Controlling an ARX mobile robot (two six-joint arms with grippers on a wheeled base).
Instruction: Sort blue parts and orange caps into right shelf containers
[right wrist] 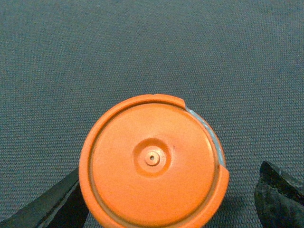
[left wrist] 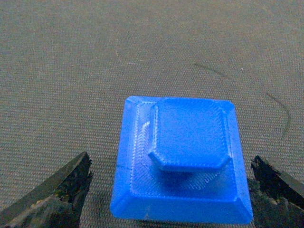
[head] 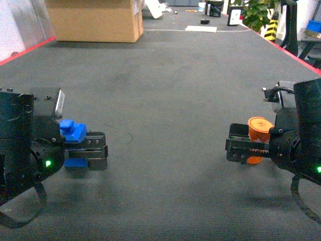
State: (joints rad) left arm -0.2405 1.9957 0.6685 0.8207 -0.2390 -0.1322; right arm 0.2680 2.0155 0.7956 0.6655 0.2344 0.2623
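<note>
Floor [head: 170, 90]: dark grey carpet, wide open between and ahead of both tools. Red line borders it far left and far right. Cardboard box [head: 95, 20] sits far ahead of the left tool, clutter and a plant [head: 258, 12] far ahead of the right one. No blue crates visible in any view.

Left tool [head: 93, 152]: open around the blue part [head: 73, 131], fingers [left wrist: 57, 190] on either side of it. Part is a square base with an octagonal-ish cap on top, raised face toward the wrist cam, sticking up above the tool in the head view. Carpet below it; looks to be resting on the floor, not held.

Right tool [head: 241, 149]: open around the orange cap [head: 258, 131]. Cap is round, flat top with a small centre dimple facing the wrist cam, seated between the fingers [right wrist: 52, 204], rim above the tool body in the head view.

The two tools are well apart, pointing toward each other across bare floor.
</note>
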